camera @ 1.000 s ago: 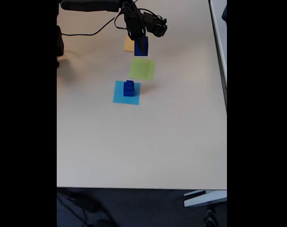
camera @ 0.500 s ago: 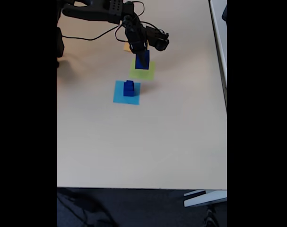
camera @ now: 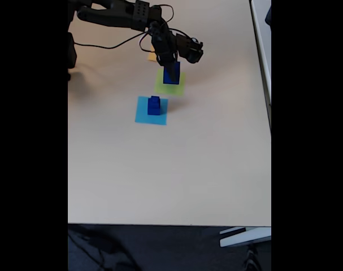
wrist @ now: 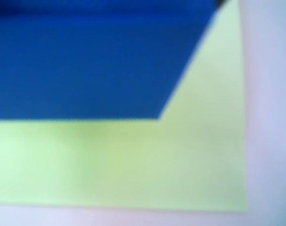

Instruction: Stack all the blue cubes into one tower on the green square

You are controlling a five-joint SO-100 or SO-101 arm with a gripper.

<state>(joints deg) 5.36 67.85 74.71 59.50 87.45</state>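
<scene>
Up close in the wrist view, a large blue cube [wrist: 86, 61] fills the frame from nine to twelve o'clock, over the green square [wrist: 199, 160]. From the fixed view, the gripper [camera: 171, 74] clasps that cube above the square; smaller blue cubes [camera: 154, 105] wait at seven o'clock. An off-centre release could leave the base crooked.

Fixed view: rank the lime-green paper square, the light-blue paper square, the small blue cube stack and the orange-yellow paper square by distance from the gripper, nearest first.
1. Lime-green paper square: directly under the gripper, which holds a large dark-blue cube.
2. Orange-yellow paper square: just up-left, mostly hidden behind the arm.
3. Small blue cube stack: below-left.
4. Light-blue paper square: under that stack; too close to separate from it.
</scene>
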